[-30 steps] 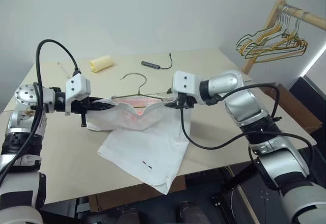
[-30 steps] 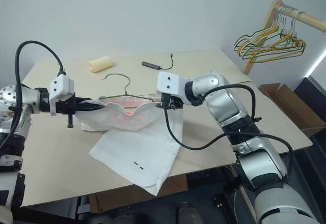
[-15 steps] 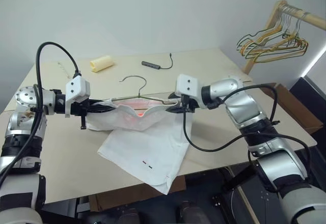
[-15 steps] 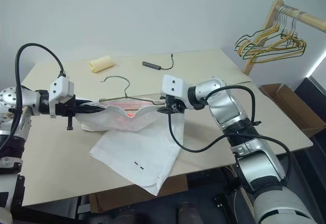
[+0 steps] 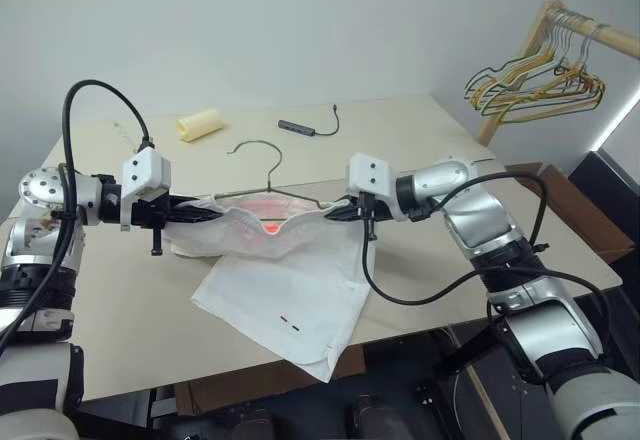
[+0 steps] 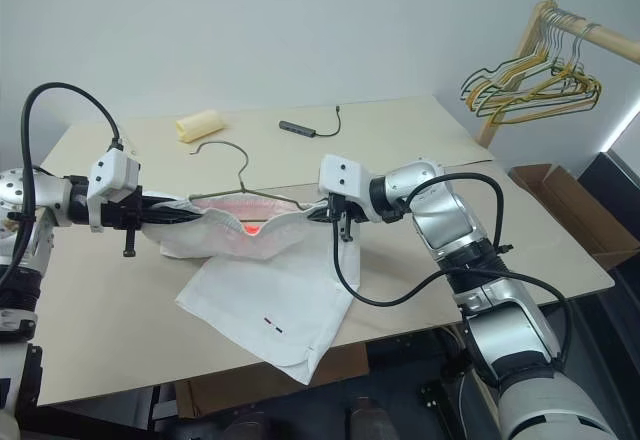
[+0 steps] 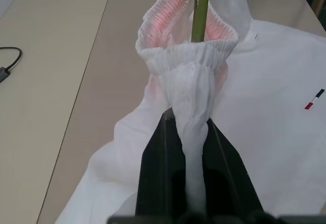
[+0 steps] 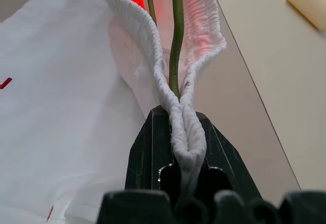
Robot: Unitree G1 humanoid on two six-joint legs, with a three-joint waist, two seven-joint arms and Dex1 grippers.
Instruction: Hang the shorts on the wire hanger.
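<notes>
The white shorts (image 5: 290, 290) hang stretched by their gathered waistband between my two grippers, and the legs trail down onto the table (image 5: 110, 310). My left gripper (image 5: 200, 211) is shut on the waistband's left end, which is bunched between its fingers (image 7: 160, 147). At the right end my right gripper (image 5: 336, 210) is shut on the waistband, pinched between its fingers (image 8: 147, 137). The thin wire hanger (image 5: 262, 156) sits inside the waistband opening with its hook rising above the cloth. Its wire (image 8: 177, 30) runs through the opening.
A yellow roll (image 5: 198, 124) and a dark cabled device (image 5: 297, 127) lie at the table's far side. A wooden rack with bunched hangers (image 5: 535, 75) stands at the far right, and a cardboard box (image 6: 560, 200) sits beyond the table's right edge.
My right gripper, open beside the waistband's right end before, has shut on it and its wrist has rolled. The left gripper keeps its hold in place.
</notes>
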